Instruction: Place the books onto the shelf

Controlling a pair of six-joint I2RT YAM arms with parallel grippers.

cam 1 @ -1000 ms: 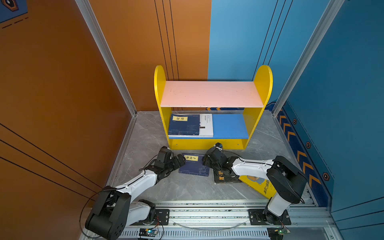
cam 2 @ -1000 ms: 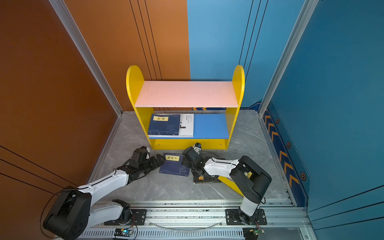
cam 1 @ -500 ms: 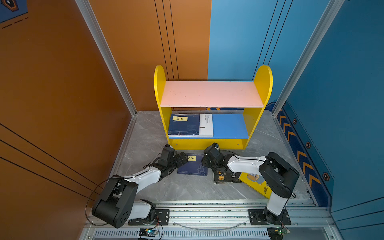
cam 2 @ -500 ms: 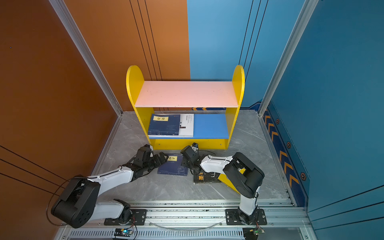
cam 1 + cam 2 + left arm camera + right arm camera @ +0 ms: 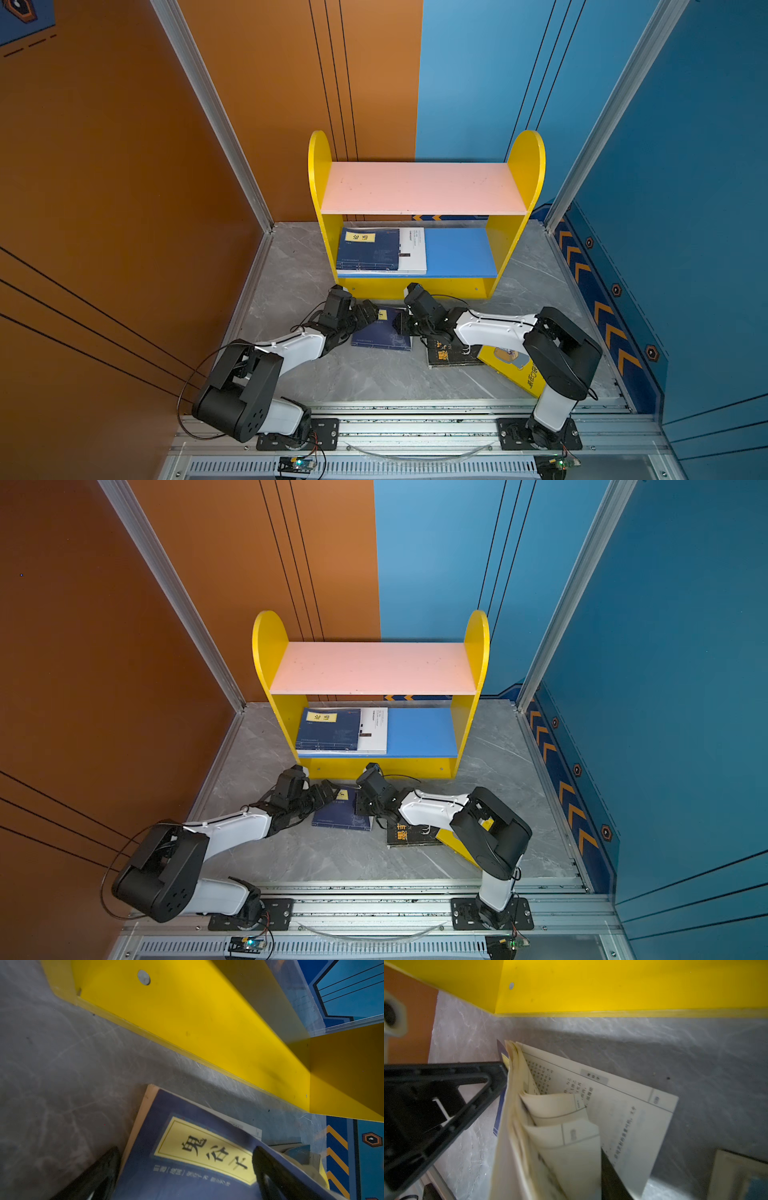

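A: Where did the navy book lie?
B: On the floor just before the shelf, between both arms. The right gripper was nearer, its fingers pinching the raised page edge while loose leaves fanned out. The left gripper was spread wide at the opposite edge, gripping nothing.

Grey marbled floor bearing the yellow shelf at the back; before it, a navy book, a black book and a yellow book; on the blue lower board, a second navy book atop a white book.
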